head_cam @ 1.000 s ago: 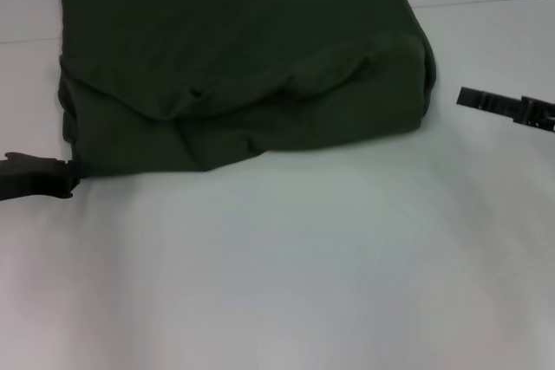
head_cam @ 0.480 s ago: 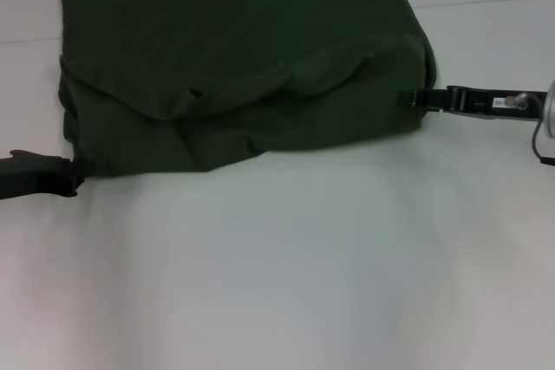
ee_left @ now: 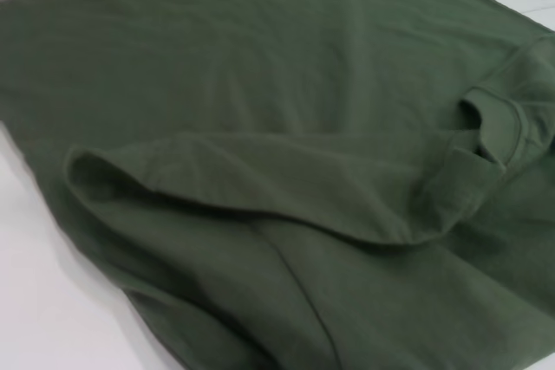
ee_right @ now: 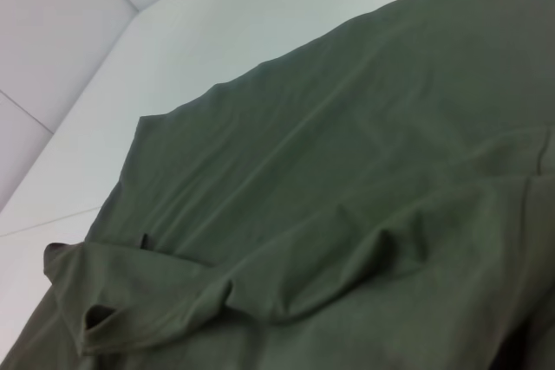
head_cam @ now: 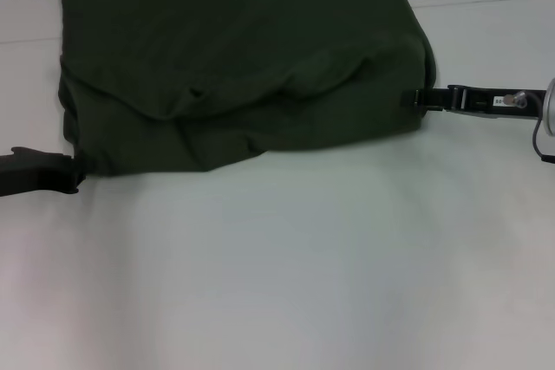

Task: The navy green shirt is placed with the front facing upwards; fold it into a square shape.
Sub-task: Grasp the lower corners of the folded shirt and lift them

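The navy green shirt [head_cam: 234, 67] lies folded into a rough rectangle at the far middle of the white table [head_cam: 277, 283], plain green side up, with a loose fold drooping across its near half. My left gripper [head_cam: 76, 171] sits at the shirt's near left corner, touching the cloth. At the shirt's right edge, my right gripper [head_cam: 420, 99] meets the fabric. The left wrist view is filled by the shirt [ee_left: 277, 127], with its neck opening [ee_left: 490, 127] at one side. In the right wrist view the shirt [ee_right: 347, 171] lies creased, with a rolled fold near the camera.
A white table surface spreads in front of the shirt and to its sides. A pale seam line [head_cam: 486, 0] crosses the table at the far right.
My right gripper has come in from the right to the shirt's right edge, then eased back slightly. The left gripper has barely shifted at the near left corner. The shirt's shape looks unchanged.
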`<state>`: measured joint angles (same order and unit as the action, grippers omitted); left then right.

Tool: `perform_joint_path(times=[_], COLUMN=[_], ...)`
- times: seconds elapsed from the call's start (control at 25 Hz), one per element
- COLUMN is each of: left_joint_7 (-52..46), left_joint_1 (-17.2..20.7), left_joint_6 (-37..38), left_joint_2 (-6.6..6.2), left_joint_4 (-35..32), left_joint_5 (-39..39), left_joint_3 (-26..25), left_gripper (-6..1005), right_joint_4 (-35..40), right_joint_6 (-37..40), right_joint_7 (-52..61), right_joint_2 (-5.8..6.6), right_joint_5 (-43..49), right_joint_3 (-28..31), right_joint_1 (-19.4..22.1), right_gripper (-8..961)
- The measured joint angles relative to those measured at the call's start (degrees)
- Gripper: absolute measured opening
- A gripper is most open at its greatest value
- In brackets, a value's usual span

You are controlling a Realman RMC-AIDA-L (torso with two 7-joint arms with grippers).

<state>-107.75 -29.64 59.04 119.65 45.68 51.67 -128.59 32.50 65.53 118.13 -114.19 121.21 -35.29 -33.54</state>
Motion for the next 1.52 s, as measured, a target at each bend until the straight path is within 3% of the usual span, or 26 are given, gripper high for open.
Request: perform_joint_path(times=[0.28,0.88,1.4,1.52], left_joint_7=[0.00,0.00,0.00,0.00], left_joint_1=[-0.30,-0.97,-1.21,-1.21], left_joint_6=[-0.18,-0.39,-0.50,-0.51], left_joint_2=[-0.03,-0.07,-0.01,-0.09], left_joint_4=[-0.22,-0.01,0.07,-0.10], left_joint_5=[-0.11,-0.61,-0.79,-0.79], left_joint_3=[0.08,0.18,0.18,0.18], left_gripper=[4,5,6,7], right_joint_4=[-0.31,-2.24,-3.48,-3.44], right_joint_6=[-0.62,-6.51,-7.85,-7.34], right_joint_7=[-0.74,-1.59,-1.08,-1.21], right_joint_2=[0.29,-1.59,-1.64,-1.62], right_joint_5=[-0.45,-0.20,-0.43,-0.45], right_joint_3=[0.77,-1.72,-1.42,-1.48], right_joint_1=[0.78,-1.07,-1.12,-0.83], right_gripper=[670,665,423,308])
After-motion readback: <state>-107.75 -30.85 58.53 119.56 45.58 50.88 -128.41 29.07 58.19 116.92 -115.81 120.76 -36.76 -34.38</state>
